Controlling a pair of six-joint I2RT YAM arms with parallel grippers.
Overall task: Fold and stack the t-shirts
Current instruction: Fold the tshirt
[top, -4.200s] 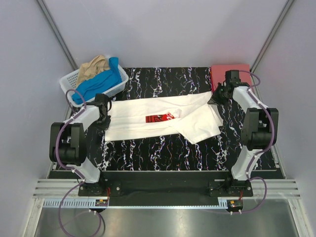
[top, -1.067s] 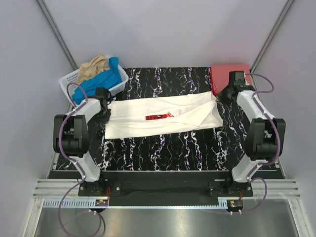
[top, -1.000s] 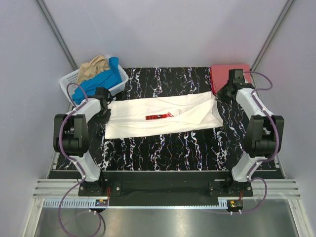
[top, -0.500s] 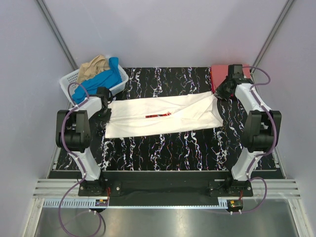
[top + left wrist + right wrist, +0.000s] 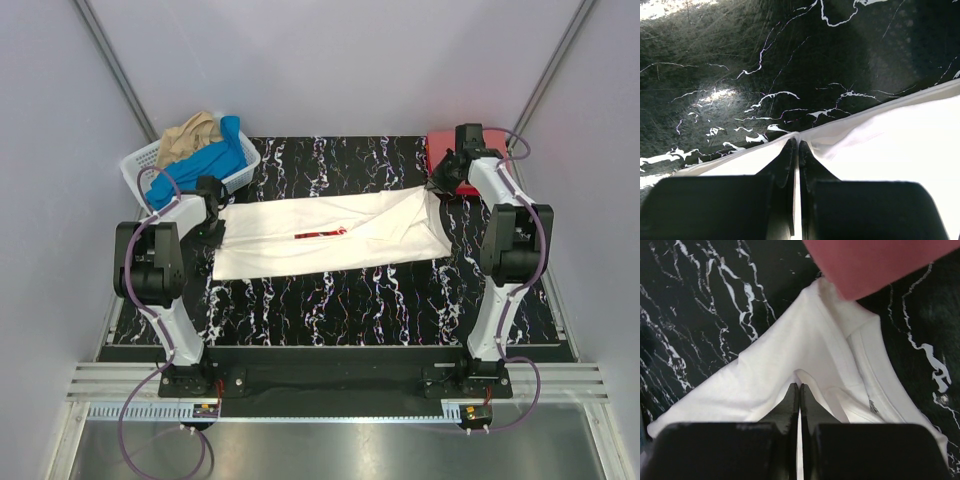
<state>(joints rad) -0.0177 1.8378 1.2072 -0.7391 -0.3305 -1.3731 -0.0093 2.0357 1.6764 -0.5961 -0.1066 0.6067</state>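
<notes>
The white t-shirt [image 5: 330,233] with a red chest print [image 5: 320,233] lies folded lengthwise across the black marble table [image 5: 330,290]. My left gripper [image 5: 214,205] is shut on its left edge; the left wrist view shows white cloth [image 5: 880,145] pinched between the fingers [image 5: 796,145]. My right gripper [image 5: 440,185] is shut on its right end, next to the folded red t-shirt [image 5: 470,155]; in the right wrist view the white cloth [image 5: 790,350] bunches at the fingertips [image 5: 799,387] below the red shirt [image 5: 875,262]. Blue [image 5: 200,165] and tan [image 5: 190,135] t-shirts lie in the basket.
A white lattice basket [image 5: 140,160] stands at the back left corner of the table. Grey walls close in on three sides. The arm bases are at the near edge.
Both grippers have drawn the white shirt's ends slightly back; its loose lower right flap is now folded in. The right gripper has moved up beside the red shirt.
</notes>
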